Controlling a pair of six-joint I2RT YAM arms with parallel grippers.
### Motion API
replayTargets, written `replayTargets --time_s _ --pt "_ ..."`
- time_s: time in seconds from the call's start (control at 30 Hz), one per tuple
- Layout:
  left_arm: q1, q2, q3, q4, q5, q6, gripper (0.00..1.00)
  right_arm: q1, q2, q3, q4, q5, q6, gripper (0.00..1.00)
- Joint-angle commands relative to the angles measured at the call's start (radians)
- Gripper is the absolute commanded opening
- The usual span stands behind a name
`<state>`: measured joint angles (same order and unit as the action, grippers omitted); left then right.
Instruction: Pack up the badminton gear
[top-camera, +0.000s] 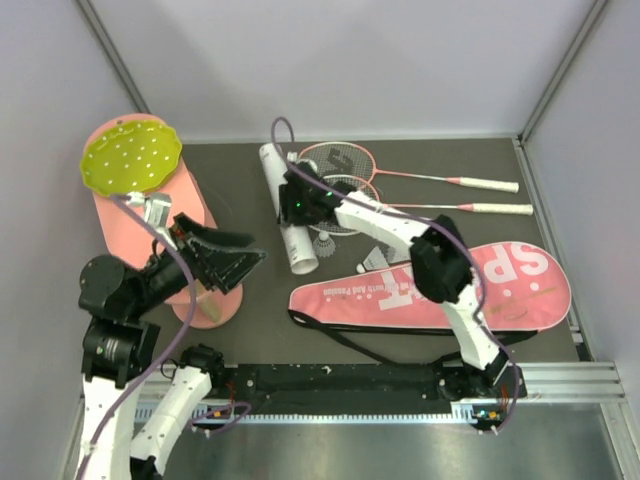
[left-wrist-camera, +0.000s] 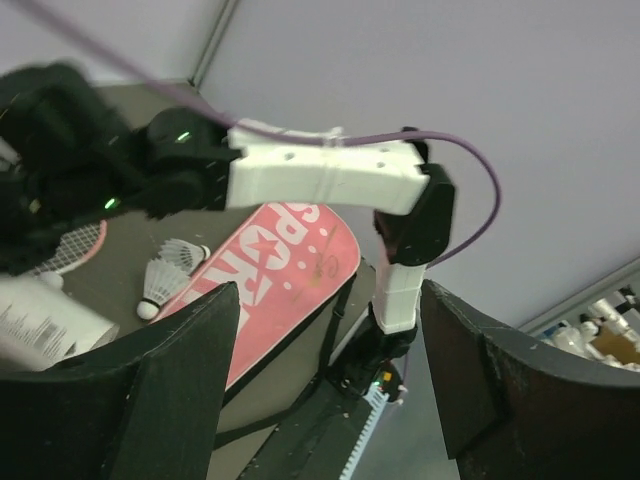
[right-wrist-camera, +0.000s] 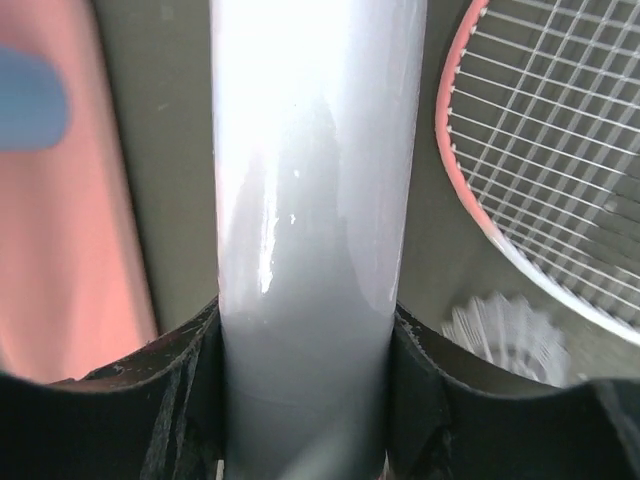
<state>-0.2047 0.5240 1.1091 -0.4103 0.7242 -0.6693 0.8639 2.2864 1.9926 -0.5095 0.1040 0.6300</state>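
Clearly the tube is the step in hand. Furthest left, the left gripper (top-camera: 245, 252) hangs over the big pink cylinder (top-camera: 195, 200) with its jaws spread wide and nothing between them.

Next along, the white tube (top-camera: 298, 248) is held just above the dark bench (top-camera: 230, 160), running far to near, close beside the cylinder. The right gripper (top-camera: 288, 205) straddles its middle and is clamped on it. In the right wrist view both fingers (right-wrist-camera: 180, 400) press against the glossy, grey-white wall with no gap on either side.

I judge the grasp made and the lift already begun. The next move calls for a continued straight rise off the bench with the grip kept firm, since so smooth and round a wall could slip or roll in the jaws. Which end is open I cannot tell.

Three shuttlecocks (top-camera: 322, 245) sit just right of the tube's near end, one by the racket heads and the other two at the bag's edge.

Beyond them the two rackets (top-camera: 345, 170) lie with pink heads overlapping and white handles pointing right.

Nearest, the pink bag (top-camera: 520, 285) lies flat, lettered "SPORT", its strap trailing toward the arms. Whether it is unzipped cannot be seen.
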Motion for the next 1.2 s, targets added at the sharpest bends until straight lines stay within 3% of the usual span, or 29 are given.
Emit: replayTargets --time_s 0.0,0.07,0.17,0.2,0.3,0.47,0.57,0.7,0.8,0.93,1.17 --pt "-0.036 0.060 -0.060 0.169 0.026 -0.142 0.77 -0.038 -0.382 -0.171 0.172 -0.197 -0.117 0.25" --pt "-0.080 0.073 -0.069 0.182 -0.050 -0.124 0.78 -0.055 -0.529 -0.274 0.209 -0.254 -0.168 0.25" --pt "-0.244 0.138 -0.069 0.223 -0.181 -0.095 0.78 -0.106 -0.678 -0.503 0.299 -0.347 -0.210 0.23" --pt "-0.350 0.169 -0.063 0.234 -0.209 -0.084 0.77 -0.130 -0.777 -0.622 0.321 -0.365 -0.214 0.23" --pt "-0.491 0.295 -0.020 0.251 -0.288 -0.024 0.71 -0.169 -0.971 -0.847 0.376 -0.376 -0.266 0.21" --pt "-0.562 0.427 0.027 0.312 -0.351 0.033 0.72 -0.184 -1.267 -1.168 0.402 -0.371 -0.317 0.18" --pt "-0.591 0.513 0.067 0.312 -0.359 0.007 0.78 -0.184 -1.450 -1.305 0.448 -0.397 -0.340 0.18" --pt "-0.624 0.567 0.048 0.359 -0.391 -0.103 0.79 -0.184 -1.634 -1.423 0.480 -0.366 -0.346 0.18" --pt "-0.633 0.500 -0.083 0.549 -0.465 -0.214 0.81 -0.184 -1.734 -1.480 0.499 -0.349 -0.333 0.17" --pt "-0.633 0.442 -0.176 0.579 -0.609 -0.263 0.98 -0.184 -1.826 -1.502 0.502 -0.365 -0.329 0.17" --pt "-0.637 0.550 -0.077 0.584 -0.522 -0.239 0.98 -0.184 -1.861 -1.496 0.483 -0.466 -0.340 0.18"
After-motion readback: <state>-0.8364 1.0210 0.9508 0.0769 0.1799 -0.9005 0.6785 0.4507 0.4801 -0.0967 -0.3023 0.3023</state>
